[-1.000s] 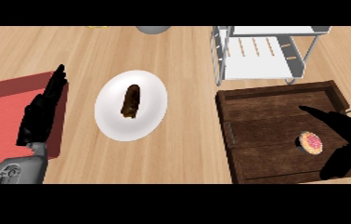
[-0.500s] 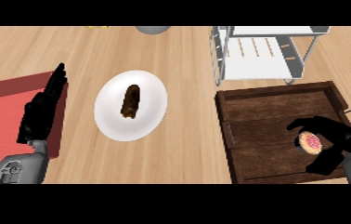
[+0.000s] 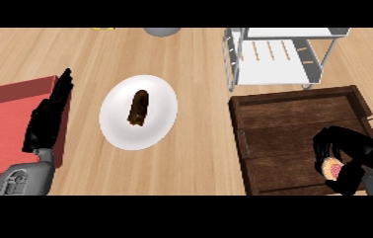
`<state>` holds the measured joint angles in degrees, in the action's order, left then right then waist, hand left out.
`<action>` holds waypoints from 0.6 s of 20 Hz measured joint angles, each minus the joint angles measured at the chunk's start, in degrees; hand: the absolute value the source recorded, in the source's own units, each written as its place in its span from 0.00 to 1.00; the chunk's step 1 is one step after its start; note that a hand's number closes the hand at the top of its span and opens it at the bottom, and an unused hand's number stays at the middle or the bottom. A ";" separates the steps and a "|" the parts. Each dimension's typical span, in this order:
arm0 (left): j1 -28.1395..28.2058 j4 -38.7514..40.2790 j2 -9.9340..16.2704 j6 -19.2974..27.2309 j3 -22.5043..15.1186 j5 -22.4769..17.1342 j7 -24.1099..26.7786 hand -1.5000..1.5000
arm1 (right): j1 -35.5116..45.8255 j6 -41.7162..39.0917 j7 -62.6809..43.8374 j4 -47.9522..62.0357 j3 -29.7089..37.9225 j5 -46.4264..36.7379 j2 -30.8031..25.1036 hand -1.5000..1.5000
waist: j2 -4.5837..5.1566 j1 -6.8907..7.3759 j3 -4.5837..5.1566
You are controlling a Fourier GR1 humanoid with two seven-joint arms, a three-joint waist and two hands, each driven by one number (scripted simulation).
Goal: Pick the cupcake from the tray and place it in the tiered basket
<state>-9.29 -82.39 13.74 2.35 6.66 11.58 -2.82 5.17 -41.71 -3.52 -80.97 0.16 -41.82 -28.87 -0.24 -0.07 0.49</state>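
From my seat I see the right hand [image 3: 348,155] down at the right end of the dark wooden tray [image 3: 291,108], its black fingers [image 3: 325,145] curled round the cupcake [image 3: 333,169]; only a bit of pink top and pale wrapper shows between them. I can't tell whether the cupcake rests on the tray floor or is lifted off it. The tiered basket [image 3: 280,59], white with metal rails, stands just behind the tray at the far side of the desk [image 3: 197,173]. My left hand [image 3: 50,116] shows at the left edge over a red tray [image 3: 18,133], fingers straight and holding nothing. Between the red tray and the wooden tray lies a white plate [image 3: 157,123] with a dark brown pastry [image 3: 137,107] on it
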 measured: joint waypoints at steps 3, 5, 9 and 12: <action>-0.10 -0.14 -0.08 0.08 0.06 0.31 -0.21 0.50 | -0.29 -1.30 -3.55 -3.11 1.60 2.06 3.21 1.00 | 0.06 -0.12 -0.21; 0.10 -0.56 -0.09 -0.26 -0.29 0.39 -0.30 0.50 | 2.29 0.98 -9.26 -4.85 -0.76 0.84 9.70 1.00 | 0.08 0.48 -0.28; -1.35 -0.27 -0.70 -0.86 -1.43 0.44 -0.38 0.50 | 8.79 9.46 -19.70 -5.71 -8.80 -4.28 21.24 1.00 | 0.45 2.80 -0.34; -1.92 -0.12 -1.51 -0.89 -2.48 0.80 -0.27 0.50 | 13.95 18.02 -26.61 -4.33 -14.20 -4.94 25.16 1.00 | 0.64 4.15 -0.43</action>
<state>-11.21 -82.50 12.23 1.46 4.17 12.39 -3.09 19.12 -23.70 -30.13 -85.30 -14.05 -46.75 -3.72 0.40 4.07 0.06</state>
